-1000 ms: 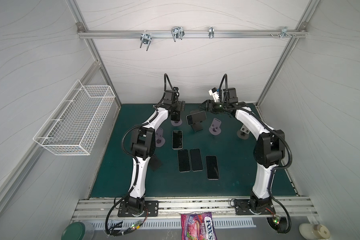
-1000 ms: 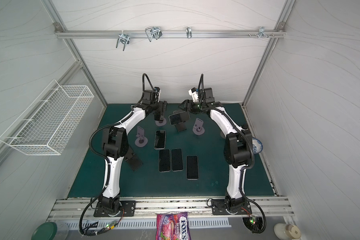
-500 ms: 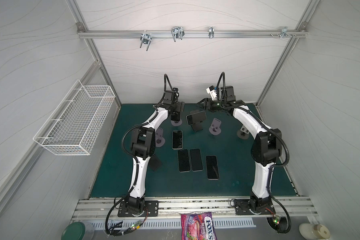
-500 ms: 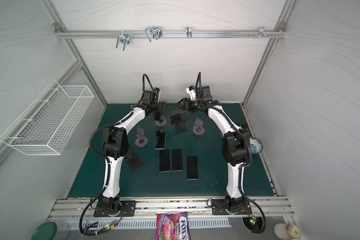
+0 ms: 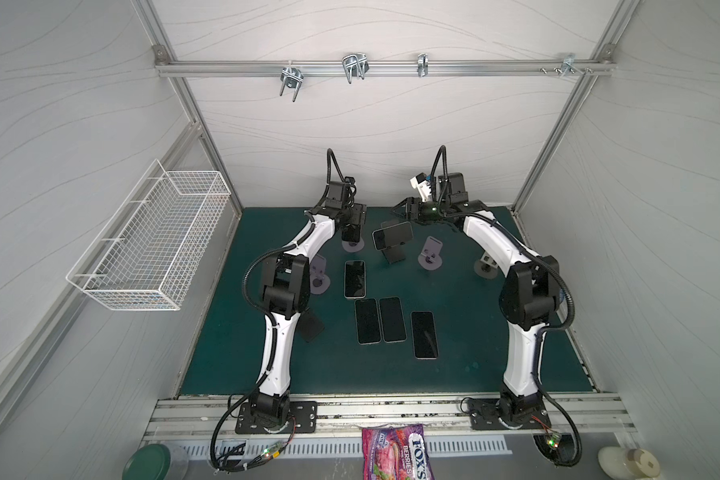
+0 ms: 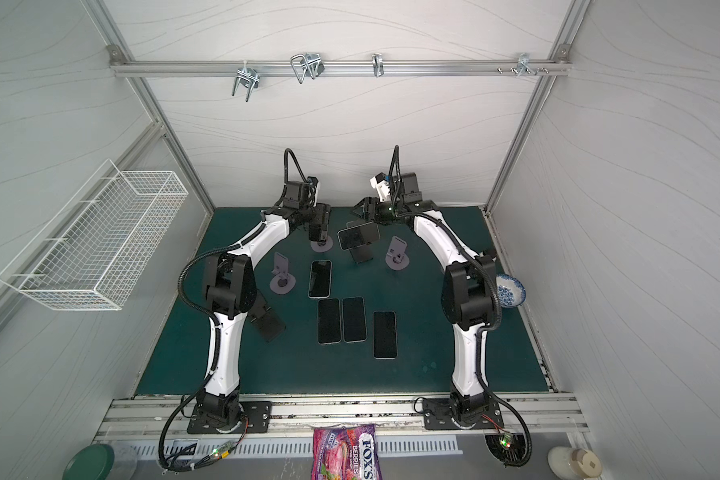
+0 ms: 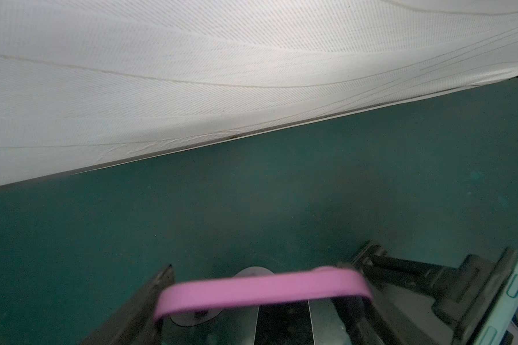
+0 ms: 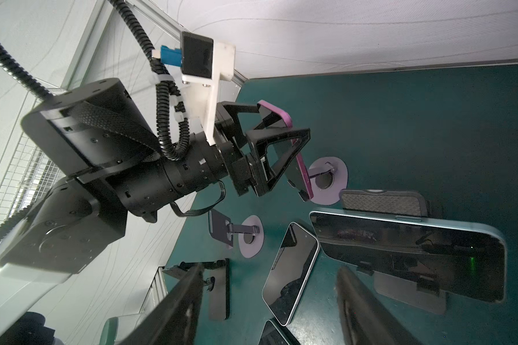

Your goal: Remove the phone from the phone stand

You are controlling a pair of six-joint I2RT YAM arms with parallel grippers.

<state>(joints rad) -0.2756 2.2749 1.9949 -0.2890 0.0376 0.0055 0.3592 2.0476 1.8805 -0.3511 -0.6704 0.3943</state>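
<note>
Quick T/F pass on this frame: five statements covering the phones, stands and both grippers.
1. Four phones lie flat on the green mat. True.
2. The blue-cased phone stands in portrait. False: it sits sideways on a black stand.
3. The right gripper holds the blue-cased phone. False: its jaws are open with nothing between them.
4. The left gripper has a finger on either side of the pink-cased phone. True.
5. The candy bag lies on the green mat. False: it lies off the mat, in front of the rail.
</note>
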